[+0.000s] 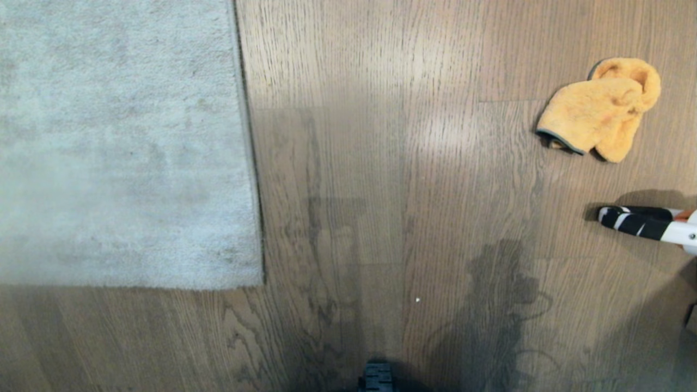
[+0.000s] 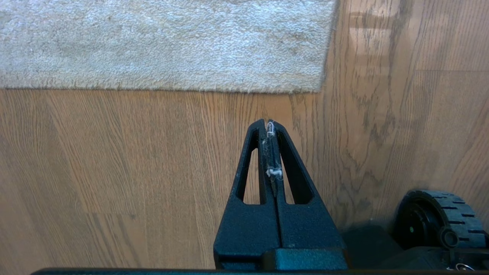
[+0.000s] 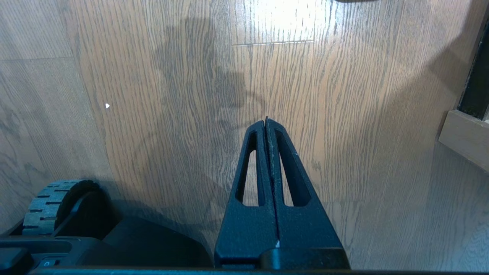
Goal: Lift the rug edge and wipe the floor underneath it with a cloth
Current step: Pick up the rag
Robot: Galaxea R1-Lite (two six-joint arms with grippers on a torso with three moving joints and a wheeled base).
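Observation:
A pale grey rug lies flat at the left of the head view, its rug edge point(image 1: 248, 141) running down to a square corner point(image 1: 260, 282). The same corner point(image 2: 319, 86) shows in the left wrist view. Brown planks of the floor point(image 1: 392, 190) fill the middle. The fluffy orange cloth point(image 1: 601, 111) lies crumpled at the far right. My left gripper point(image 2: 266, 122) is shut and empty, hanging over bare floor short of the rug, with a little lint on its pads. My right gripper point(image 3: 266, 120) is shut and empty over bare planks. Neither arm shows in the head view.
A black-and-white striped object with a white handle point(image 1: 648, 222) lies on the floor below the cloth at the right edge. My base wheels point(image 2: 439, 219) point(image 3: 57, 204) show beside each gripper. A wooden furniture foot point(image 3: 464, 139) stands at the right.

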